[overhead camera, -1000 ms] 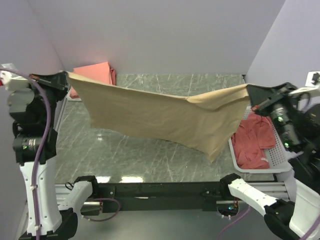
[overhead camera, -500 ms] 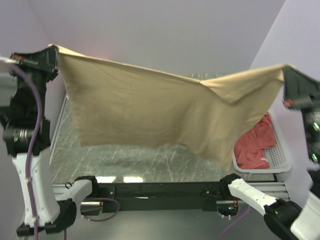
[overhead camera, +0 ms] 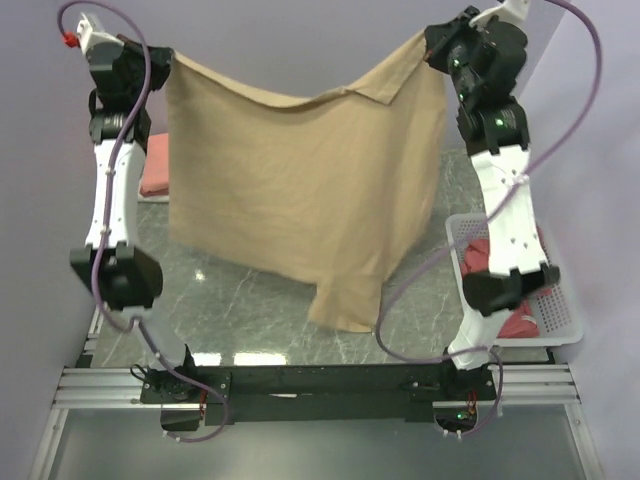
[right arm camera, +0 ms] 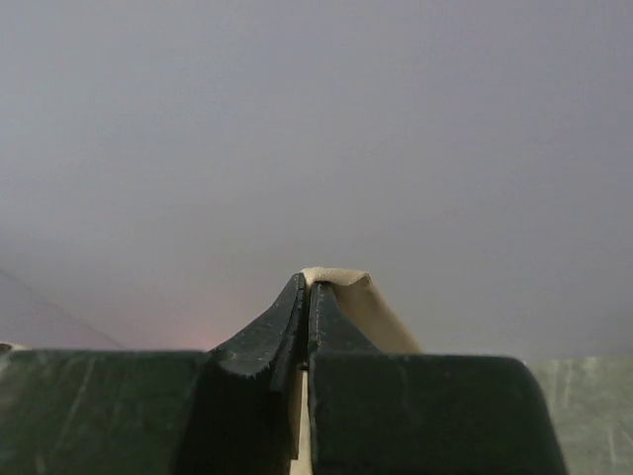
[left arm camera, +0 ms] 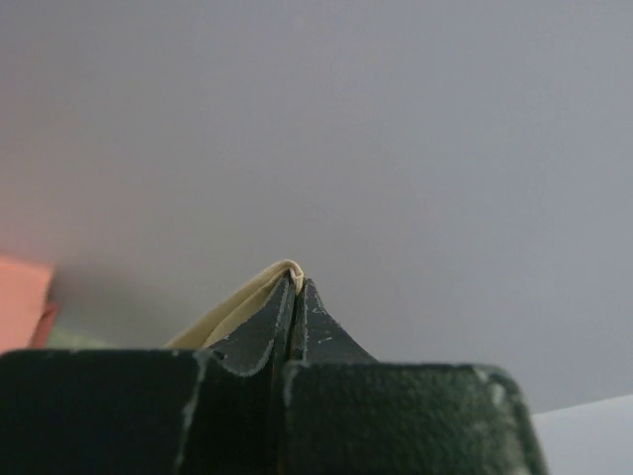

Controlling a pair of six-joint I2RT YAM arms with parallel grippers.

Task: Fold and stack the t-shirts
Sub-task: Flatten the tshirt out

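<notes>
A tan t-shirt (overhead camera: 300, 190) hangs spread between both arms, high above the table, with one sleeve drooping at its lower edge. My left gripper (overhead camera: 165, 62) is shut on its upper left corner; the pinched tan fabric (left arm camera: 247, 302) shows at its tips in the left wrist view. My right gripper (overhead camera: 432, 42) is shut on the upper right corner; the fabric (right arm camera: 361, 302) shows there too. A folded salmon-pink t-shirt (overhead camera: 155, 165) lies at the back left, mostly hidden. Dusty red t-shirts (overhead camera: 510, 300) lie in the white basket.
The white slatted basket (overhead camera: 555, 315) stands at the right edge of the marble table (overhead camera: 250, 300). Purple walls close in the back and both sides. Both arms stand stretched upward.
Both arms have drawn back and closer together, bringing the tan t-shirt from a wide stretched drape to a looser hanging sheet.
</notes>
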